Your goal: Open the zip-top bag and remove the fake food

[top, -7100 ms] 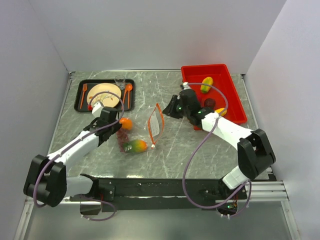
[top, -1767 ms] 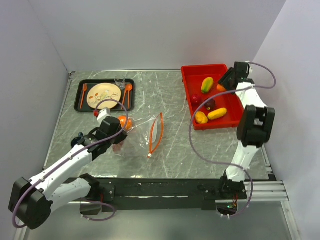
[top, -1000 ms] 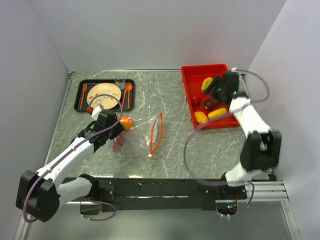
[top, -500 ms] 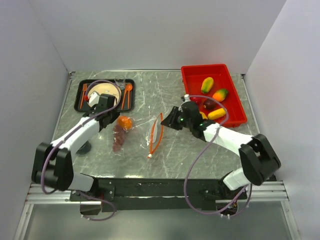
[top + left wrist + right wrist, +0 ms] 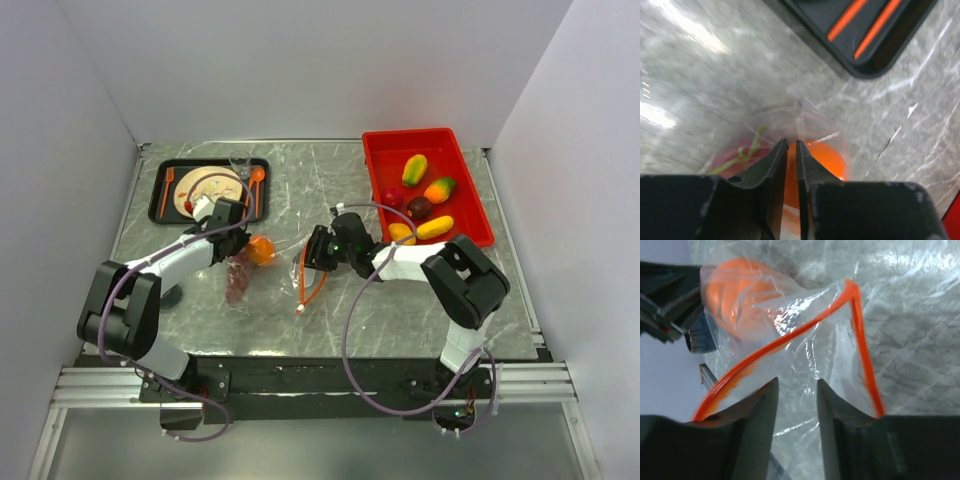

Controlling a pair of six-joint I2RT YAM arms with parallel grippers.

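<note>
The clear zip-top bag (image 5: 285, 258) lies mid-table with its orange-red zipper strip (image 5: 860, 340) spread into an open loop. An orange fruit (image 5: 826, 157) and pinkish grapes (image 5: 237, 278) are still inside it. My left gripper (image 5: 792, 142) sits at the bag's closed end, right over the orange fruit, jaws pinched on the plastic film. My right gripper (image 5: 796, 385) is open at the bag's mouth, with its tips between the two zipper rims and clear plastic under them. In the top view, the left gripper (image 5: 243, 240) and right gripper (image 5: 312, 255) face each other across the bag.
The red bin (image 5: 410, 132) at the back right holds several fruits, among them a green-orange mango (image 5: 413, 170) and a yellow one (image 5: 435, 227). A black tray (image 5: 160, 190) with a plate and orange cutlery stands at the back left, close behind the left gripper.
The right arm has swung left from the red bin to the bag's mouth. The left gripper has moved slightly toward the orange fruit and closed down on the bag.
</note>
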